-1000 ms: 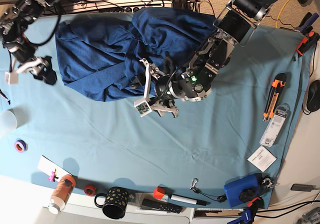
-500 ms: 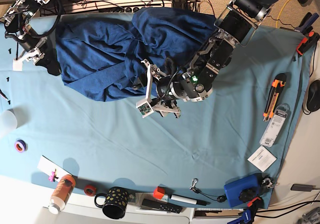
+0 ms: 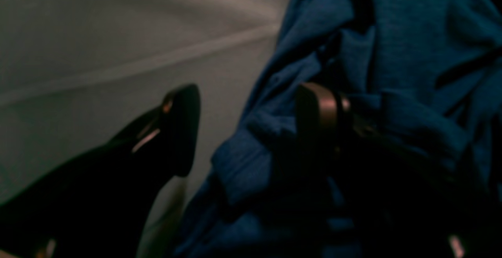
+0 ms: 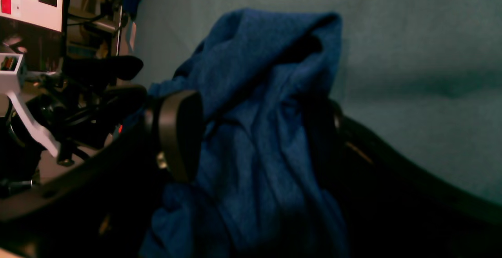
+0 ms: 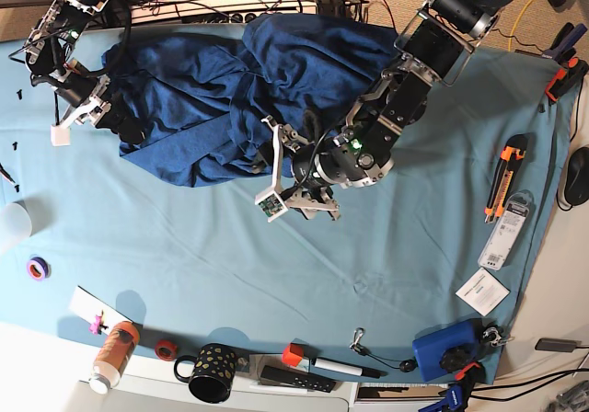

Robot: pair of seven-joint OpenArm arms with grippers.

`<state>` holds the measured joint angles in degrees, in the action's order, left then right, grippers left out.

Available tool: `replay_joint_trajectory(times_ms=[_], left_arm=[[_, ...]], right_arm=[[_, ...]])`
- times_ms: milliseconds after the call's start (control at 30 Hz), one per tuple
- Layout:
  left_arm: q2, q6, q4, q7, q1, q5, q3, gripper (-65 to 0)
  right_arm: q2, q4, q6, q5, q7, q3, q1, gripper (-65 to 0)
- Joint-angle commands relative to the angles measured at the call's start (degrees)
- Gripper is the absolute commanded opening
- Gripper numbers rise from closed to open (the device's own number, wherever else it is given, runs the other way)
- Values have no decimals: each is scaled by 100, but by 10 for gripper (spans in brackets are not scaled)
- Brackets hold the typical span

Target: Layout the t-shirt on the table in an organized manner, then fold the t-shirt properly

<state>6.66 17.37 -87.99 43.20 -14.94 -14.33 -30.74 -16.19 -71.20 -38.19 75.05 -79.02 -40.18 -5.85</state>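
Note:
The dark navy t-shirt (image 5: 230,90) lies crumpled at the back of the teal-covered table (image 5: 276,283). My left gripper (image 5: 261,158) is at the shirt's near edge and is open. In the left wrist view one of its fingers (image 3: 180,128) hangs over bare cloth and the other over the t-shirt (image 3: 392,34), with the left gripper (image 3: 249,128) straddling the hem. My right gripper (image 5: 118,120) is at the shirt's left edge. Its jaws stand wide, and the right gripper (image 4: 255,132) has a raised fold of the t-shirt (image 4: 259,93) between them.
Along the near edge stand a bottle (image 5: 115,352), a black mug (image 5: 210,372), a marker (image 5: 336,367) and a blue box (image 5: 446,349). A purple tape roll (image 5: 37,268) lies at the left. An orange cutter (image 5: 502,177) and a white card (image 5: 481,291) lie at the right.
My right gripper has moved from the bare cloth at the left down and over the shirt's left edge. My left gripper has shifted slightly along the shirt's near edge.

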Motion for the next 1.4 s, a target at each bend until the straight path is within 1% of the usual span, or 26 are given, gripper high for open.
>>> replay_joint_trajectory(times_ms=[0,233,400,500,633,733,833,967,1233,1367], left_arm=[[-33,-61,-144,-81,-129,15,20,-266],[144,-264,-675,83,-127,26,20,-266],[179,-348,-927,240,-125,24,20,-266],[179,-343,-927,240,-107,24,20,-266],[179,-345,-927,227,-109,24,20,-266],[179,-345,-927,227,-109,24,17,-266],[177,-343,-927,225,-109,24,20,-266],[177,-345,-927,221,-111,24,17,-266],[177,-345,-927,219,-111,26,20,-266],[177,-345,-927,219,-111,52,20,-266]], right_arm=[[-35,-33,48,52,-98,28,13,-253],[-37,-33,48,-26,-98,28,13,-261],[-81,-90,50,-267,-98,-7,13,-261],[-81,-321,48,-308,-98,-243,15,-261],[-81,-728,48,-350,-98,-798,15,-261],[-81,-848,48,-728,-98,-1161,15,-261],[-79,-846,48,-1104,-98,-1274,13,-261],[-20,-846,55,-1189,-98,-1071,13,-261],[243,-846,57,-1388,-98,-66,-24,-261],[256,-844,72,-1405,-98,321,-138,-261]])
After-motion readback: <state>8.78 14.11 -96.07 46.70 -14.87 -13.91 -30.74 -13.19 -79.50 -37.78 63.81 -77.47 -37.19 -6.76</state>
